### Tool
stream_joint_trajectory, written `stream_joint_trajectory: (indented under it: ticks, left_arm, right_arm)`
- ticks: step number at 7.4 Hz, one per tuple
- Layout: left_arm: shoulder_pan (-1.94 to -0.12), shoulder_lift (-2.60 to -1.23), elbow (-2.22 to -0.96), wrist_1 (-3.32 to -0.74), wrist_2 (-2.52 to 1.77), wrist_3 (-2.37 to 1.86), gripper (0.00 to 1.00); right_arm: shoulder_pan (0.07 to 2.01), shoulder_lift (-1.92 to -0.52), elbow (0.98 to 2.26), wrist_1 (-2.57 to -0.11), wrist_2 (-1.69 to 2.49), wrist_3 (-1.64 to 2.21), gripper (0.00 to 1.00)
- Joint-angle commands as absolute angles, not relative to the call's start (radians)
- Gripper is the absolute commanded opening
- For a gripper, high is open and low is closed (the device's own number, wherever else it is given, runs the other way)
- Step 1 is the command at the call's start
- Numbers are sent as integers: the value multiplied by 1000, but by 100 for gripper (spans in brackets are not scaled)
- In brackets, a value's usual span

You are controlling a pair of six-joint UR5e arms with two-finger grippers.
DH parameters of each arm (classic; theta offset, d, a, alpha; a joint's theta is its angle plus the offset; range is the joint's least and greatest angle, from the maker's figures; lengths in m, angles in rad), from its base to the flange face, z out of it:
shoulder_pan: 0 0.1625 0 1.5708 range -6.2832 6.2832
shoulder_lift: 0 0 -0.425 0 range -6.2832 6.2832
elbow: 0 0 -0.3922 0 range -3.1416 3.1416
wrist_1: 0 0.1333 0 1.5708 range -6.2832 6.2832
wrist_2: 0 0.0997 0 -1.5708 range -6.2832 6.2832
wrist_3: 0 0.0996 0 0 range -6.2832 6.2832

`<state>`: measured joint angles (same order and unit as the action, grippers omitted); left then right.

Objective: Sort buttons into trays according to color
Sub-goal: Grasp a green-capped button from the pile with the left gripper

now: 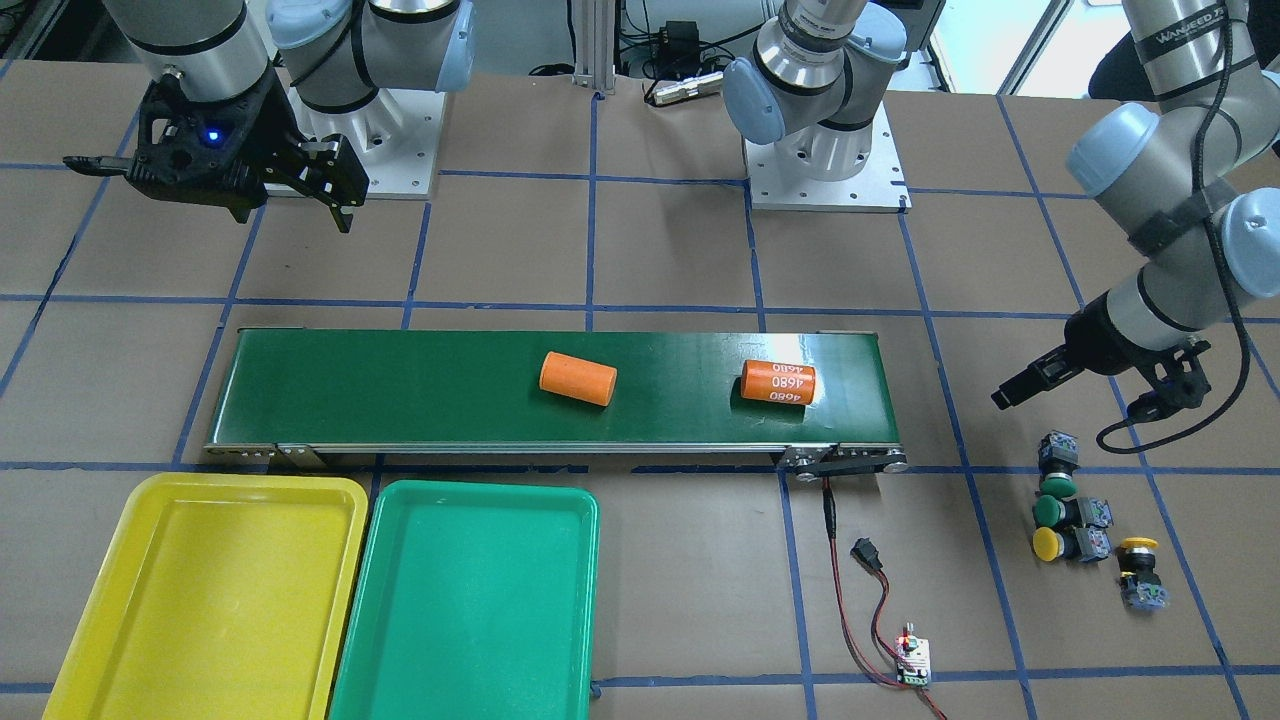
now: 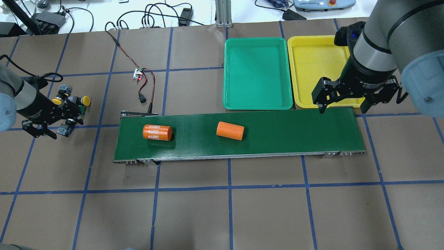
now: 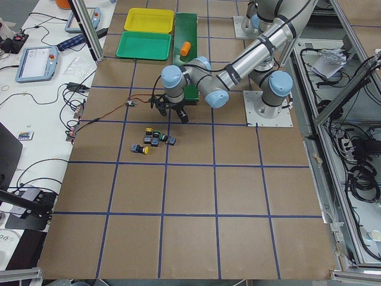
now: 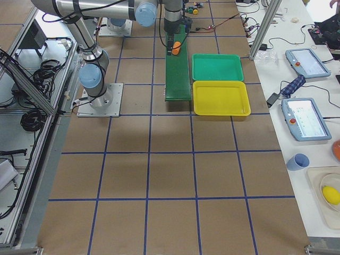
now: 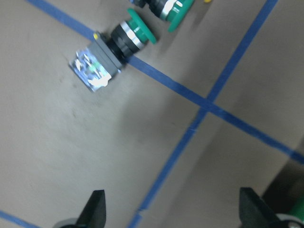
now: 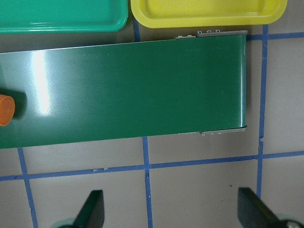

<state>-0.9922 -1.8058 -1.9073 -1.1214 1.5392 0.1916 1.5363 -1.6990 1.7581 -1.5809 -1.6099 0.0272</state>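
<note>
Two green-capped buttons (image 1: 1052, 510) and two yellow-capped buttons (image 1: 1047, 544) lie in a loose cluster on the brown table off the conveyor's end. My left gripper (image 1: 1085, 400) hovers open just on the robot side of them, holding nothing. Its wrist view shows a green button (image 5: 128, 38) with a grey contact block lying on a blue tape line, well ahead of the spread fingertips (image 5: 95, 206). My right gripper (image 2: 341, 109) hangs open and empty over the conveyor's other end, beside the yellow tray (image 2: 312, 59). The green tray (image 2: 256, 73) sits next to it.
A long dark-green conveyor belt (image 2: 277, 132) crosses the middle and carries two orange cylinders (image 2: 230, 130), one printed 4680 (image 2: 157, 132). A small circuit board with red-black wires (image 2: 138, 74) lies beyond the belt's left end. Both arm bases (image 1: 825, 170) stand at the robot side.
</note>
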Motion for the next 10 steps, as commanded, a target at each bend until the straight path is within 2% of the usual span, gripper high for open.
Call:
stream_joint_trajectory:
  ticks: [1,3,6,7,8,10]
  left_arm:
    - [-969,-1902,-1908,-989,1618,554,100]
    - [-969,-1957,-1879,-840,1621,751,100]
    - [-980,-2022,-1864,-828,1608,925,100]
    - [-982,-2034,-1861,-828,1609,933,89]
    - [-980,-2040,-1850,-827,1611,974,50]
    - [-985,-2043,-1842,-830,1608,989,7]
  right_arm:
    - [1539,-1700,1759,-1580,-1609,26,100]
    - [1540,-1700,1758,-1582,-1606,26,100]
    - [1539,-1700,1758,-1578,-1605,28,100]
    - [1539,-1700,1758,-1577,-1605,28,100]
    - [1539,-1700,1758,-1577,-1605,26,100]
    - [1539,-1700,1758,-1580,-1598,28,100]
